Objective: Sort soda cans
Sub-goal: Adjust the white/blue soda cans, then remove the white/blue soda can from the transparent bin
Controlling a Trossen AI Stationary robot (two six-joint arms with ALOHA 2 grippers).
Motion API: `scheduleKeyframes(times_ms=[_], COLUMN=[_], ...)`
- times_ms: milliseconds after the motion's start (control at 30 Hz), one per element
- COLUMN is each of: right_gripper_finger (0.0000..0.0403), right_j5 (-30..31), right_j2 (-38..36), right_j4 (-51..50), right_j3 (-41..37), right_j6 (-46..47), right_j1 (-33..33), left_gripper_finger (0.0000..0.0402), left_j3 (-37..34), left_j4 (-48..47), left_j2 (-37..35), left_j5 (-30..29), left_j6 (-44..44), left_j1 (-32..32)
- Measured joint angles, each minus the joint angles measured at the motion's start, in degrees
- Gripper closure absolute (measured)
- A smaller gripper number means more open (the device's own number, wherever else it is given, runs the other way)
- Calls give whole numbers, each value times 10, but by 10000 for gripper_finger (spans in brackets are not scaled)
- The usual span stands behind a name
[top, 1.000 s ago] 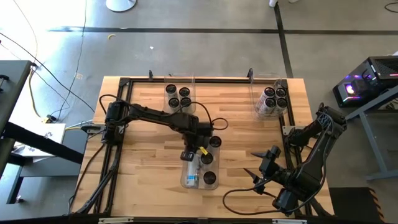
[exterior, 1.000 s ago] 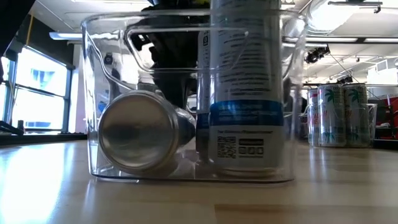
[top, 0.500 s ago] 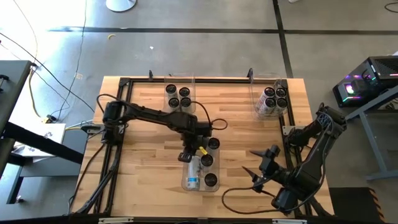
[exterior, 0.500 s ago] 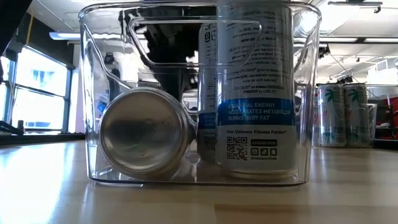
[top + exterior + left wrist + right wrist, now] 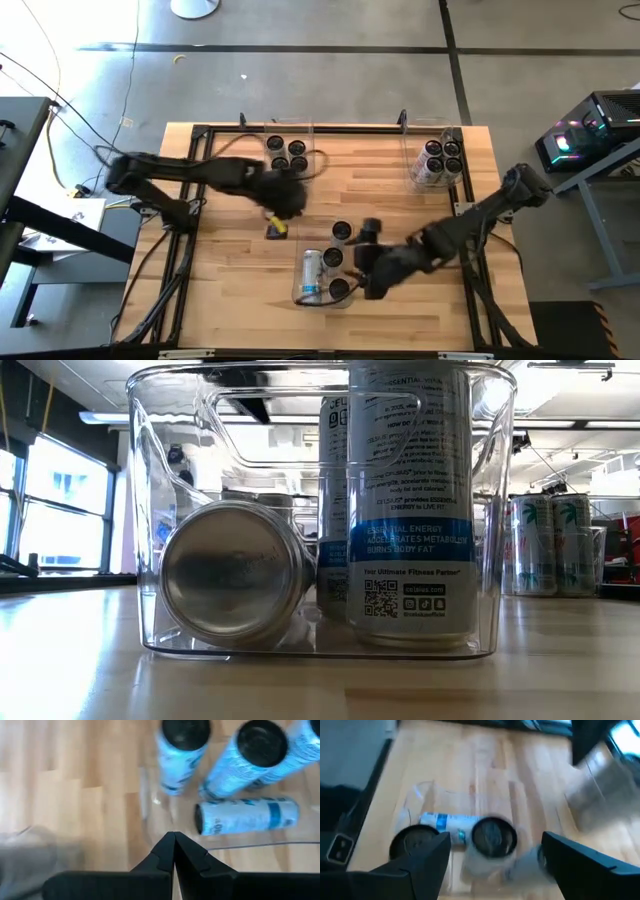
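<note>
- While the right gripper (image 5: 362, 262) reaches in beside the near bin (image 5: 480, 510) at the front of the surface (image 5: 230, 270), the step in hand looks like picking the next can to sort out of that bin.
- That bin holds a can lying on its side (image 5: 311, 275), its silver end facing the low view, and three upright cans (image 5: 341, 232) next to it, the nearest showing a blue band.
- Right fingers (image 5: 422, 862) are spread wide with nothing between them; in the right wrist view an upright can's dark top (image 5: 492, 835) sits in the gap ahead, not touched.
- Left gripper (image 5: 276, 228) is over bare wood, clear of the near bin on the left-arm side; its fingers (image 5: 162, 855) are pressed together and hold nothing.
- Sorted cans stand in two clear bins at the far edge: a cluster in the far middle bin (image 5: 287, 152) and another in the far right bin (image 5: 440, 158).
- Next move, as I judge it: bring the spread fingers down around one upright can, straddling its sides, then close.
- Motion blur on the right arm makes it hard to tell which can it is lined up on; probably the one nearest its fingers.
- Watch the bin wall and neighbouring cans, which stand close together.
</note>
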Motion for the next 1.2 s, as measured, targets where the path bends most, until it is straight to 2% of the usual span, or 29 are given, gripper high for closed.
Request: scheduleKeyframes(times_ms=[100,200,367,533,733,1200], right_gripper_finger=[93,93,93,93,93,93], right_j5=[-71,-144,-185,-223,-234,-258], right_j2=[0,0,6,11,40,66], right_j4=[21,11,-19,-28,-37,-35], right_j3=[0,0,0,0,0,2], right_j6=[-101,-134,-160,-182,-186,-199], right_j1=[-47,-103,-176,-208,-224,-230], left_gripper_finger=[401,401,401,401,401,401], left_j3=[-93,-196,-341,-444,-502,-511], left_j4=[68,138,240,335,405,426], left_j2=[-83,-166,-277,-338,-353,-349], left_j5=[-47,-88,-139,-170,-196,-204], left_j6=[-44,-90,-166,-216,-244,-245], left_j1=[-11,-24,-54,-80,-91,-97])
